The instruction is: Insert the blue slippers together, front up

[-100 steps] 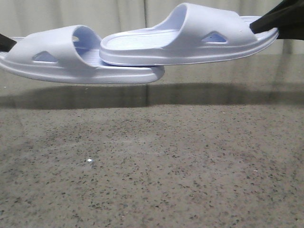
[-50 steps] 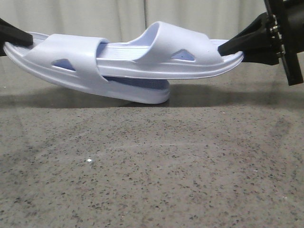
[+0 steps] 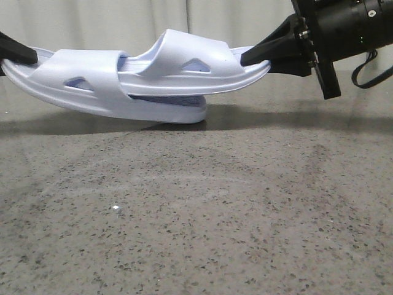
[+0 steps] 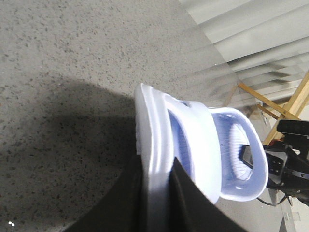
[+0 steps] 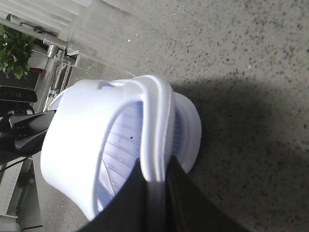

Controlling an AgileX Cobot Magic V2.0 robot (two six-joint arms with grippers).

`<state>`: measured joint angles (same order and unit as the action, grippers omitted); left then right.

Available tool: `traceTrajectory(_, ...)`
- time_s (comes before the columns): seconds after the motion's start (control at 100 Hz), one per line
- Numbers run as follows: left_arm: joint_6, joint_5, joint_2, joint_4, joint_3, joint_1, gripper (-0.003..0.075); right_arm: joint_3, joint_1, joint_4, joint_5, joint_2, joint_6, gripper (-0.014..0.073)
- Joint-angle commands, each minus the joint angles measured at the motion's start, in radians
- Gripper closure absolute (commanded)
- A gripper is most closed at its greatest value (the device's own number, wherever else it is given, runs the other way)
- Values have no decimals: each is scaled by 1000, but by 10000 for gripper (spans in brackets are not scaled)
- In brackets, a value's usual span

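Note:
Two very pale blue slippers hang above the speckled table. The left slipper is held at its toe by my left gripper, which is shut on it. The right slipper is held at its toe by my right gripper, also shut on it. The right slipper's heel is pushed under the left slipper's strap, so the two overlap. The left slipper's heel dips close to the table. In the left wrist view, my gripper pinches the sole edge of its slipper. In the right wrist view, my gripper pinches its slipper.
A grey speckled stone table fills the foreground. Pale curtains hang behind. The right arm's black body is at the upper right. A wooden frame and a plant stand beyond the table.
My right gripper has moved left, pushing the right slipper further under the left slipper's strap. The overlap has grown and the pair has shifted slightly left.

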<state>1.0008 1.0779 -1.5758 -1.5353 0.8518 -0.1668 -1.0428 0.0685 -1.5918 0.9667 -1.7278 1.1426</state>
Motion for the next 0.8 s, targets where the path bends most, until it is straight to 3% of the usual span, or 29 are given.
traceTrajectory(0.0, -6, 190, 33, -72, 28, 15, 704, -35, 27, -28, 137, 35, 28, 694)
traceTrajectory(0.13, -6, 190, 33, -74, 28, 15, 704, -35, 21, -4, 134, 35, 28, 684)
traceTrajectory(0.42, -6, 190, 33, -74, 28, -36, 705, -35, -61, 38, 223, 39, 28, 522)
traceTrajectory(0.79, 2, 179, 33, -70, 28, -73, 705, -35, -236, 44, 343, 43, 28, 515)
